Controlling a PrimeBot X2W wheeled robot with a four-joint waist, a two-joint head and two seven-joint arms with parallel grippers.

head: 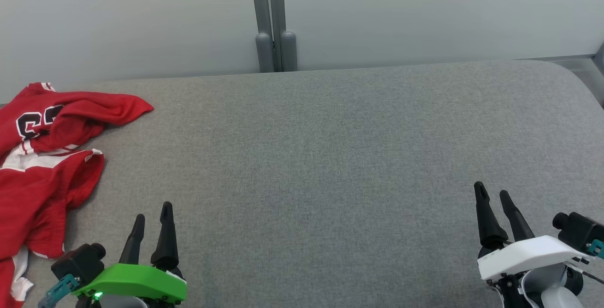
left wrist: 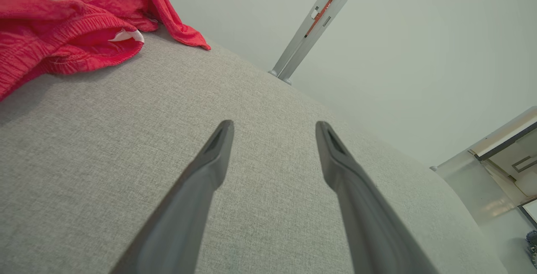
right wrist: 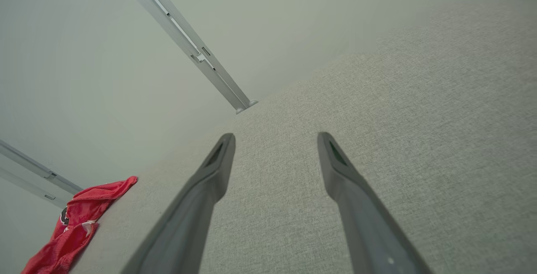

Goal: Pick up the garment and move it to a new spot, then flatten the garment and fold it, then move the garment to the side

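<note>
The garment (head: 45,166) is a red jersey with white trim and black numbers, lying crumpled at the far left of the grey fabric surface (head: 330,157). It also fills the top left of the left wrist view as red cloth (left wrist: 67,26), and appears small at the bottom left of the right wrist view (right wrist: 77,223). My left gripper (head: 153,213) hovers open near the front edge, just right of the garment, touching nothing. My right gripper (head: 493,195) is open at the front right, far from the garment. The left gripper (left wrist: 275,127) and the right gripper (right wrist: 276,139) both show bare fabric between spread fingers.
A pale wall with a grey vertical post (head: 272,20) rises behind the far edge of the surface. The surface rounds off at the far right corner (head: 580,81). Wide bare fabric lies between the two grippers.
</note>
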